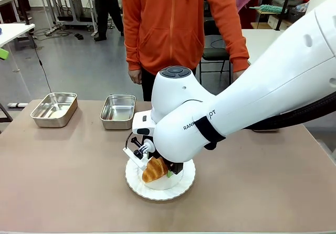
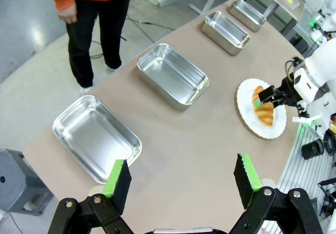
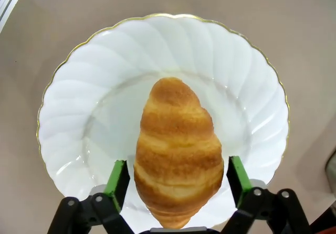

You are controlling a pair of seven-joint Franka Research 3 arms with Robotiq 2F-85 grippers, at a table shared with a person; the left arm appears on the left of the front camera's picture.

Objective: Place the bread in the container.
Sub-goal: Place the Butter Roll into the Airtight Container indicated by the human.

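— Right gripper (image 3: 178,177): how do its jaws stand?
— Spread wide over the plate (image 3: 94,87); 1 green pad on each side of the bread (image 3: 178,139), just beside the crust; the bread lies on the plate's middle.
— And the left gripper (image 2: 182,177)?
— Spread too, pads bare; it hangs above the table (image 2: 184,134), well apart from the plate.
— Beyond the plate?
— 4 steel trays (image 2: 173,76) in a row; behind them, a person (image 1: 178,24) in orange.

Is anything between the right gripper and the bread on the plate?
Nothing visible does. The right gripper stands open with its jaws straddling the bread on the white plate, one at each side, and no other object lies between them.
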